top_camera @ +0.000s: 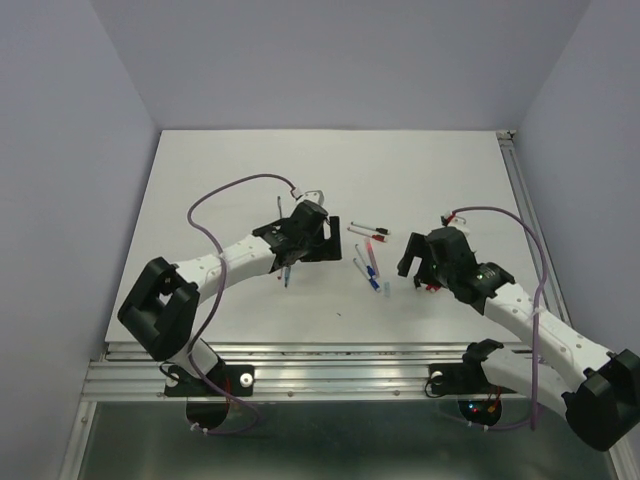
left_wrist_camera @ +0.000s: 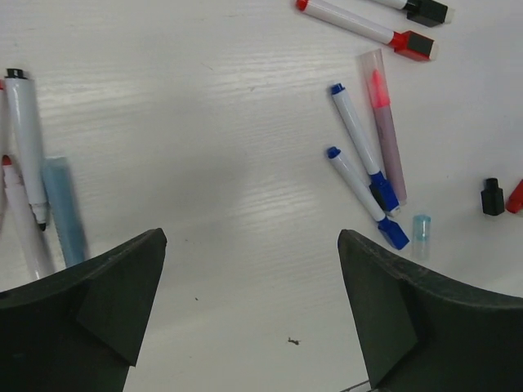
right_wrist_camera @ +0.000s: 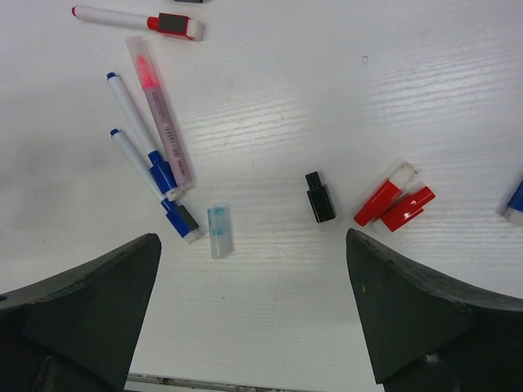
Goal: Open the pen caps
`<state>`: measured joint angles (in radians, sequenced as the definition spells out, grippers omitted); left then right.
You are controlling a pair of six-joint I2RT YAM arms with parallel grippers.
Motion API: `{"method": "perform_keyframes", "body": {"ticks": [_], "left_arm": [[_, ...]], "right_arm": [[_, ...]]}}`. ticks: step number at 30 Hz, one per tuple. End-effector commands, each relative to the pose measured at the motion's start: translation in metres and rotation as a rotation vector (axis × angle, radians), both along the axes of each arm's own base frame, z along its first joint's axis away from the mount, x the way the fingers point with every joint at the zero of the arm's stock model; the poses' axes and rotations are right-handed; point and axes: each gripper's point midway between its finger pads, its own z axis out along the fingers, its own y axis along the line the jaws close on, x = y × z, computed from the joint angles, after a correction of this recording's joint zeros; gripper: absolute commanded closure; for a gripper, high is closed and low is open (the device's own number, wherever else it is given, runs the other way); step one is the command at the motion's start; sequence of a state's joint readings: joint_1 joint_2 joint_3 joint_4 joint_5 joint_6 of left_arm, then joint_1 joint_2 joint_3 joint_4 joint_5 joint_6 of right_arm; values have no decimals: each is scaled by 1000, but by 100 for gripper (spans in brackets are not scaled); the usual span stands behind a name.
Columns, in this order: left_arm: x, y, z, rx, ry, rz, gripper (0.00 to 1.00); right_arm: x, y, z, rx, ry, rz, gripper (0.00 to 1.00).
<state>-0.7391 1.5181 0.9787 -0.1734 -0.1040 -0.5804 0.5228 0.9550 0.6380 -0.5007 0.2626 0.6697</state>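
Plainly, the left claw [left_wrist_camera: 252,245] and the right claw [right_wrist_camera: 253,245] hang wide open and empty over the white worktop [right_wrist_camera: 327,82]. Just beyond lie loose pen caps [right_wrist_camera: 409,209]: a short black plastic cap [right_wrist_camera: 320,198], two red plastic caps [right_wrist_camera: 380,202] touching, a clear bluish cap [right_wrist_camera: 219,231]. Farther off, two white pens [right_wrist_camera: 135,122] still have their blue caps on. The pink highlighter [right_wrist_camera: 161,114] looks still capped, so work likely remains.

No word, number or brand can be read in any view. The only trace of writing is a line of small dark print along the clear barrel of the pink highlighter [right_wrist_camera: 163,114], which lies on the surface [right_wrist_camera: 343,90]; it is too fine to make out. The pen caps [right_wrist_camera: 319,198] and the pen barrels [right_wrist_camera: 129,100] show plain colour only.
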Motion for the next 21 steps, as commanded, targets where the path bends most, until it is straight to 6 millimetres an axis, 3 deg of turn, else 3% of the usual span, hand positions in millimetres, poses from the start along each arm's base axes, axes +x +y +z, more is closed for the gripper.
{"method": "perform_keyframes", "body": {"ticks": [1, 11, 21], "left_arm": [[-3, -33, 7, -50, 21, -7, 1], [-5, -77, -18, 41, 117, 32, 4], [-8, -87, -37, 121, 157, 56, 12]], "right_arm": [[7, -1, 0, 8, -45, -7, 0], [8, -6, -3, -9, -59, -21, 0], [11, -5, 0, 5, -94, -26, 0]]}}
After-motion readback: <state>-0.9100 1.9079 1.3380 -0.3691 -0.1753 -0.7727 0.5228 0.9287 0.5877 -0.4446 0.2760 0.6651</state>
